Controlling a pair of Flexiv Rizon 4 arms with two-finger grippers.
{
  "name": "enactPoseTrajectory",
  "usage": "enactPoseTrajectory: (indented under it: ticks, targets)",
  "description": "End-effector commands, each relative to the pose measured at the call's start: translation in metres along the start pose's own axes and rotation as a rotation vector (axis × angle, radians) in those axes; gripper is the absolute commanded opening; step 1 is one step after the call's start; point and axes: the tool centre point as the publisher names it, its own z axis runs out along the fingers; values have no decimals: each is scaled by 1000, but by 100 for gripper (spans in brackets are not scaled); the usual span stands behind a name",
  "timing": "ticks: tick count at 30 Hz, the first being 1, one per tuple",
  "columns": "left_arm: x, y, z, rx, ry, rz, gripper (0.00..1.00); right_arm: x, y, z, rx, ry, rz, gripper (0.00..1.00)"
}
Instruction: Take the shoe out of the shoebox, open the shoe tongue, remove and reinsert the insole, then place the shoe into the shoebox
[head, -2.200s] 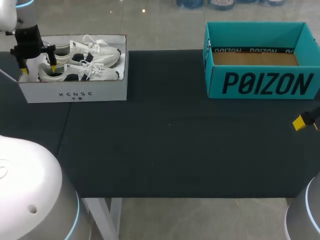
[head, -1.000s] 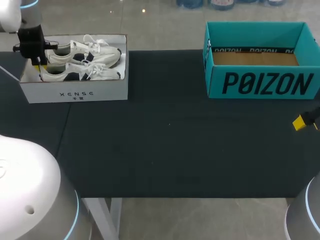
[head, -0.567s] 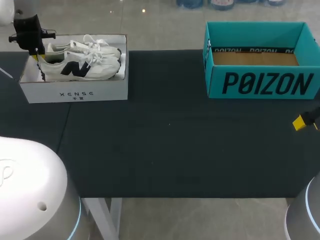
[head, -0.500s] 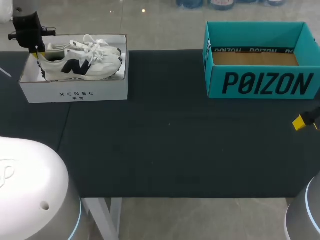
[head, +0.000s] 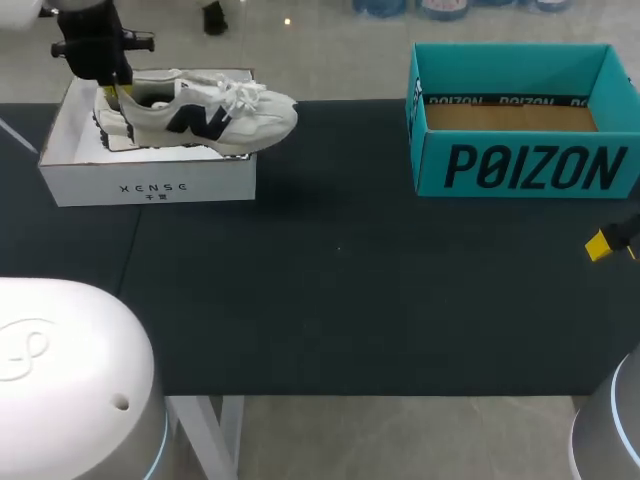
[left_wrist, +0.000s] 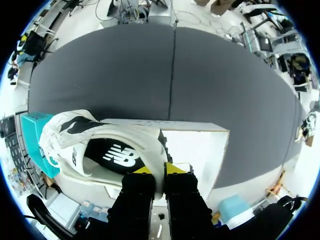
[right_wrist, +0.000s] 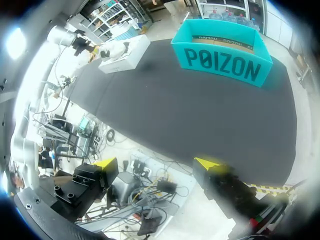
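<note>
At upper left of the frame, left claw (head: 113, 93) clamps white shoe (head: 215, 118) by heel, above white shoebox (head: 150, 186); right claw (right_wrist: 156, 163), at right edge, gapes wide w/ nothing held.

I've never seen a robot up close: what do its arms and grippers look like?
The left arm and right arm have rounded pale shells edged with a thin blue ring. The left gripper and right gripper are blocky black, each with two yellow-tipped fingers.
</note>
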Motion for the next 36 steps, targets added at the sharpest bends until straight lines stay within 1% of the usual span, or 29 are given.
enactPoseTrajectory:
  ticks: [1, 5, 7, 9, 10, 18, 24, 27, 32, 35, 36]
  targets:
    - [-50, -42, -12, -130, 16, 12, 0, -1, 1, 1, 4, -1, 1, 100]
    - [-101, -65, -5, -106, -7, 50, 0, -1, 1, 1, 4, -1, 1, 100]
    - [-124, -75, -2, -97, -18, 54, 0, -1, 1, 1, 4, -1, 1, 100]
    - [-140, -83, 2, -90, -24, 71, 0, -1, 1, 1, 4, -1, 1, 100]
    - [-157, -92, 6, -76, -29, 70, 0, -1, 1, 1, 4, -1, 1, 100]
    - [-230, -130, 20, -38, -46, 82, 0, -1, 1, 1, 4, -1, 1, 100]
    - [-273, -157, 39, -5, -41, 58, 0, -1, 1, 1, 4, -1, 1, 100]
    - [-289, -168, 52, 15, -36, 31, 0, -1, 1, 1, 4, -1, 1, 100]
    - [-310, -187, 72, 45, -16, -29, 0, -1, 1, 1, 4, -1, 1, 100]
    - [-320, -194, 83, 65, -16, -44, 0, -1, 1, 1, 4, -1, 1, 100]
    - [-322, -196, 87, 64, 1, -47, 0, -1, 1, 1, 4, -1, 1, 100]
